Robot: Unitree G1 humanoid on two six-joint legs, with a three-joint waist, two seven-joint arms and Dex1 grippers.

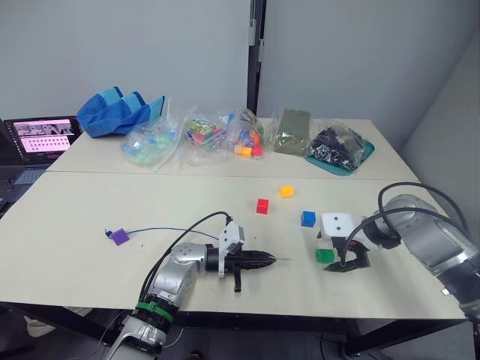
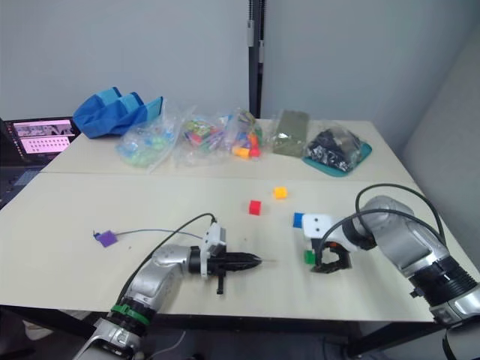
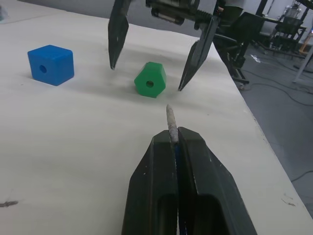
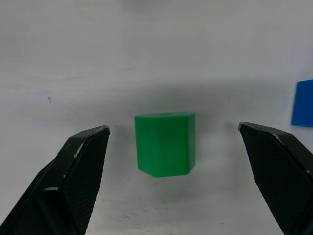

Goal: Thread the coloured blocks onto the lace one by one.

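Note:
My right gripper [image 1: 343, 264] is open, and the green block [image 4: 165, 143] stands on the table between its two fingers, touching neither. My left gripper [image 3: 177, 134] is shut on the lace, whose pale stiff tip [image 3: 170, 117] sticks out toward the green block [image 3: 150, 80]. The thin dark-blue lace [image 1: 169, 230] trails left to the purple block [image 1: 118, 237]. Just beyond the green block sits the blue block [image 1: 308, 218]. Farther back are the red block [image 1: 262, 206] and the orange-yellow block [image 1: 286, 191].
Clear bags of mixed toys [image 1: 202, 135] line the back of the table, with a blue fabric bag [image 1: 120, 111] at the left and a teal tray [image 1: 341, 159] at the right. A laptop [image 1: 41, 136] stands at the far left. The table's front edge [image 1: 300, 315] is close behind both grippers.

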